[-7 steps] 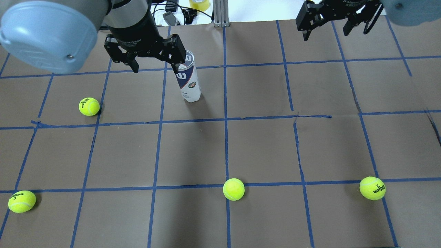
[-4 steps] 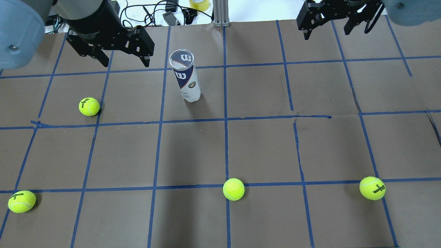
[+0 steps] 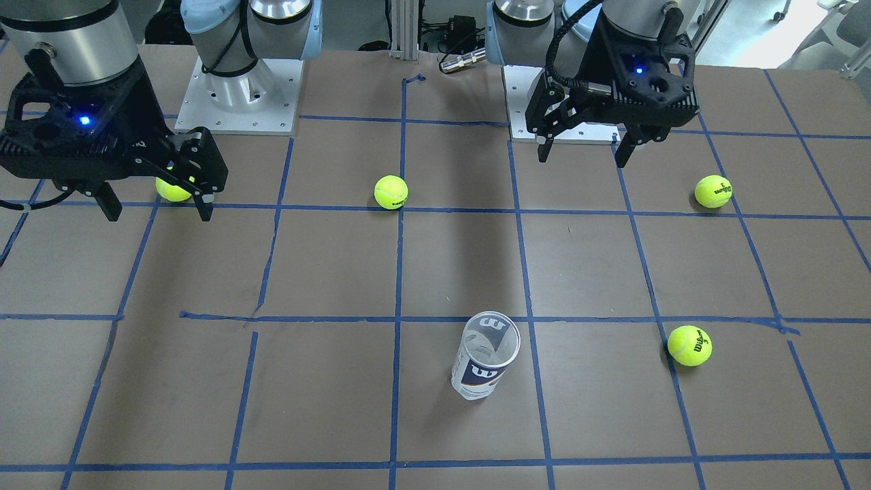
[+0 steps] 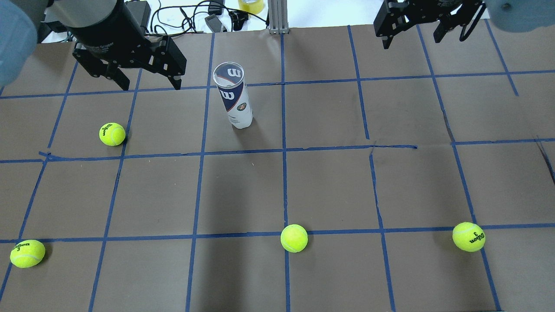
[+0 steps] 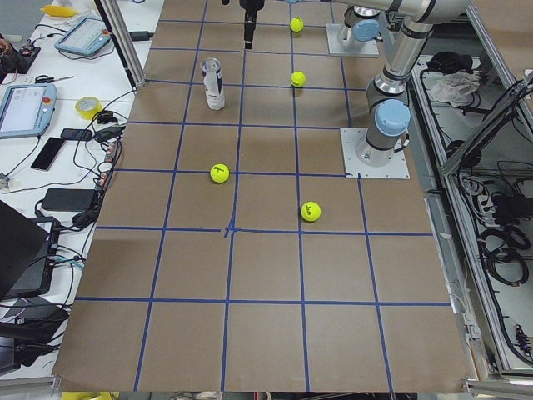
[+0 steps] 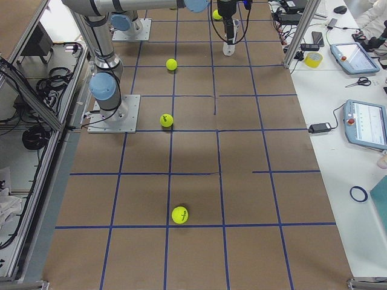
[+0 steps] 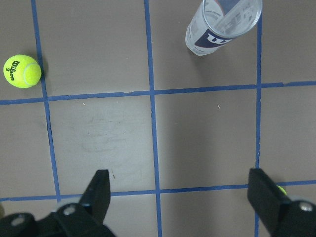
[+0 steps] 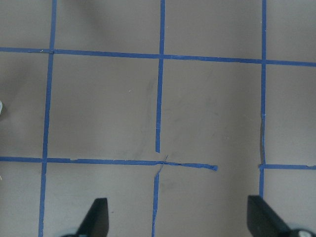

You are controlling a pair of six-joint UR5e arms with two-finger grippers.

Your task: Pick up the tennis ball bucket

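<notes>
The tennis ball bucket (image 4: 236, 97) is a clear can with a white label and a navy W band. It stands upright on the brown table, alone, and shows in the front view (image 3: 484, 361) and the left wrist view (image 7: 222, 24). My left gripper (image 4: 151, 84) is open and empty, in the air to the left of the bucket and apart from it; it shows in the front view (image 3: 582, 158). My right gripper (image 4: 412, 39) is open and empty over the far right of the table, also in the front view (image 3: 158, 214).
Several yellow-green tennis balls lie on the blue-taped table: one (image 4: 112, 134) left of the bucket, one (image 4: 27, 253) at the near left, one (image 4: 294, 238) near the middle, one (image 4: 468, 236) at the near right. A metal post (image 4: 277, 17) and cables stand past the far edge.
My left gripper has moved left, away from the bucket's rim, still open. The bucket stands where it stood. The right arm has not moved.
</notes>
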